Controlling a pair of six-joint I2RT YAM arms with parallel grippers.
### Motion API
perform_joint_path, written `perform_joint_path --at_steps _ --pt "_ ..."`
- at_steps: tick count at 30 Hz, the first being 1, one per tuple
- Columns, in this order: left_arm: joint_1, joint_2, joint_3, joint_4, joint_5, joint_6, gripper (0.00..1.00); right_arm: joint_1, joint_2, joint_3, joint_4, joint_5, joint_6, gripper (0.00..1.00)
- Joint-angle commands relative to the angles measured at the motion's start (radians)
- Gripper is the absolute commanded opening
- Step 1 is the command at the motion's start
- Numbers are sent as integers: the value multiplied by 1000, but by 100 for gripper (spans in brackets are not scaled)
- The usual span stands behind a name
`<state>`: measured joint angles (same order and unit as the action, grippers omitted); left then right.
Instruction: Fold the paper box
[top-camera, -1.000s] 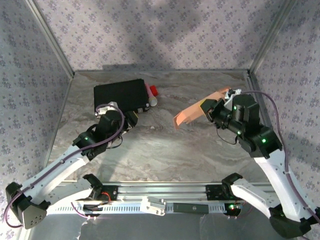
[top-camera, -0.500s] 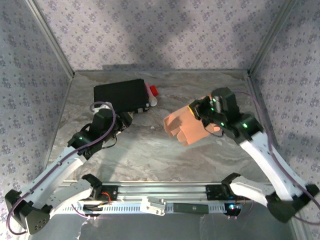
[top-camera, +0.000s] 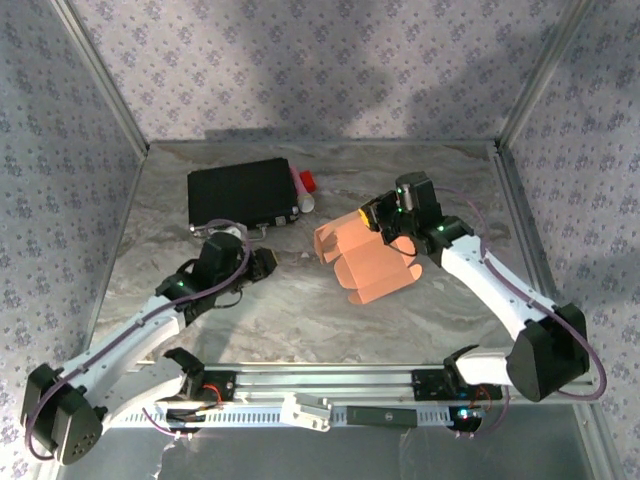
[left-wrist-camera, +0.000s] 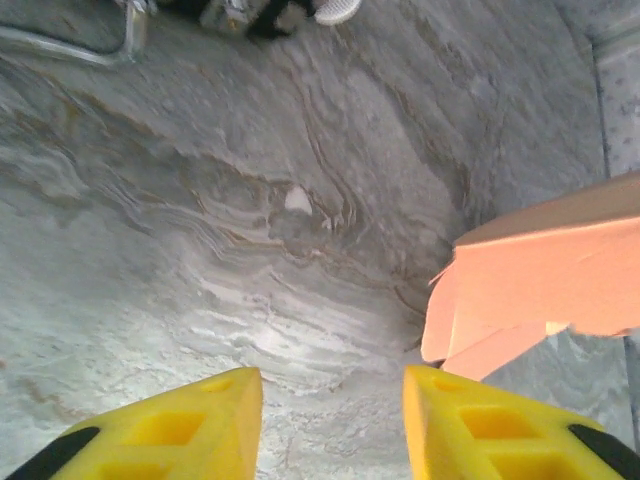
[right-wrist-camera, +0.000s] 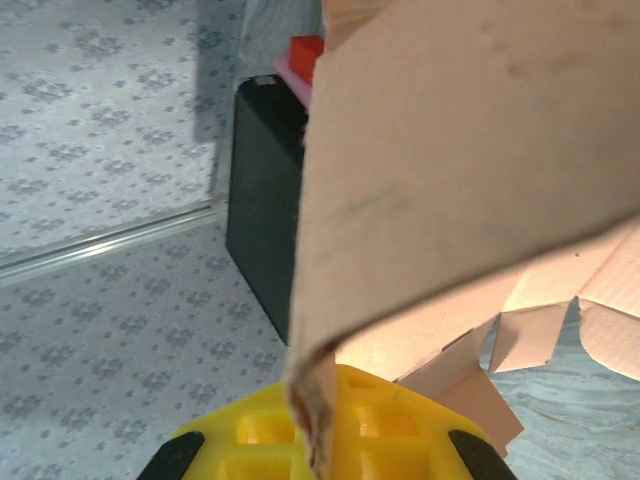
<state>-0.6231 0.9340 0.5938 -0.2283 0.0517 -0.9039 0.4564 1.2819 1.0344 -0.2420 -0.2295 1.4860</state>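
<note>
Right gripper (right-wrist-camera: 318, 432): jaws closed on one edge of the paper box (right-wrist-camera: 470, 150). Only a thin strip of card sits between the fingers. The rest of the sheet rises out of the grip and fans away ahead, with die-cut flaps hanging loose on the far side. Past the sheet, further out from this gripper, lies the black case (right-wrist-camera: 262, 210).

Top view: the sheet (top-camera: 370, 262) hangs below and to the inner side of the right gripper (top-camera: 385, 215), unfolded. I cannot tell whether its lowest flaps rest on the table (top-camera: 300, 310).

Left gripper (left-wrist-camera: 332, 400): fingers part-way apart, with nothing between them and bare table under the gap. The nearest flap of the sheet (left-wrist-camera: 540, 285) is ahead and off to its right, not touching.

My handling read:
- The card is very light and thin, stiff within a panel but limp at the scored lines.
- It will likely swing and twist from a single edge pinch.
- A hard squeeze or a snagged flap could crease or tear it.
- I would grip on a flat panel close to a fold line, not at a flap tip.
- I would have the left gripper take the opposite edge.
</note>
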Motion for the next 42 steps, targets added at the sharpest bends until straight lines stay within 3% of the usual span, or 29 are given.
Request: perform_joint_path --at_steps 1,4,7,18,25,42 --pt "1 59 -91 310 88 -70 40 2 -60 -20 46 -7 44 0" --pt "1 186 -81 408 130 -72 30 2 -99 -18 28 1 64 0" --pt "0 316 -98 576 164 -91 27 2 -126 -10 11 6 77 0" --pt "13 697 -166 1345 216 -150 32 -15 -147 -37 27 -23 140 0" --pt "2 864 -160 1613 246 -216 36 -32 -148 -57 44 -32 162 0" --pt "-88 890 -84 1635 216 -211 43 -62 -121 -97 128 -75 230 0"
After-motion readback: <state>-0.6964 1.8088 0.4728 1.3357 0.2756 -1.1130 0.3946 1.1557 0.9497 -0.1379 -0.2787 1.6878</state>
